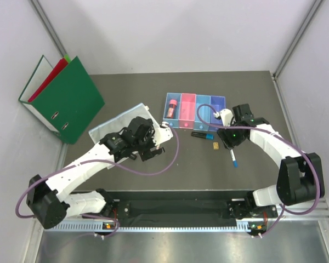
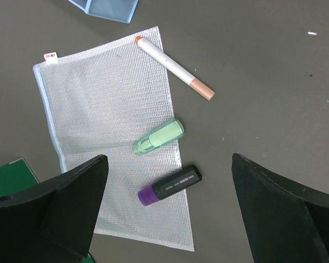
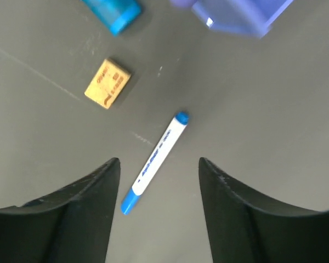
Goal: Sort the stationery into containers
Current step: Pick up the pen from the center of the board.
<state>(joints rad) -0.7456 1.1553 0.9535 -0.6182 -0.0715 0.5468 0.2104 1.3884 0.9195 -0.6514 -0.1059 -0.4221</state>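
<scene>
The right pincer (image 3: 159,161) stood partly spread, its two dark fingers (image 3: 82,208) on either side of a white pen with blue ends (image 3: 167,137). The pen lay slanted on the grey surface (image 3: 274,109) below the gap and touched neither finger. Ahead of this pincer, toward the left of its wrist view, lay the tan block (image 3: 107,83). Farther ahead were the blue cap of a dark marker (image 3: 116,12) and a corner of the purple bin (image 3: 241,13).

The left pincer (image 2: 169,159) was spread as wide as it goes and held nothing. Just ahead of its gap lay a black marker with a purple cap (image 2: 170,185). Beyond that were the green highlighter (image 2: 159,137) and, farther still, a white pen with orange ends (image 2: 172,67). The marker and the highlighter rested partly on a mesh sleeve (image 2: 98,93), and the orange-ended pen crossed its far corner. A corner of the light blue bin (image 2: 107,6) showed at the far edge.

From above, the four bins (image 1: 187,112) sat joined in a row between the two pincers, and the pink-capped glue stick (image 1: 171,108) lay in the light blue one. Well off to the left arm's outer side stood the ring binders (image 1: 71,98).
</scene>
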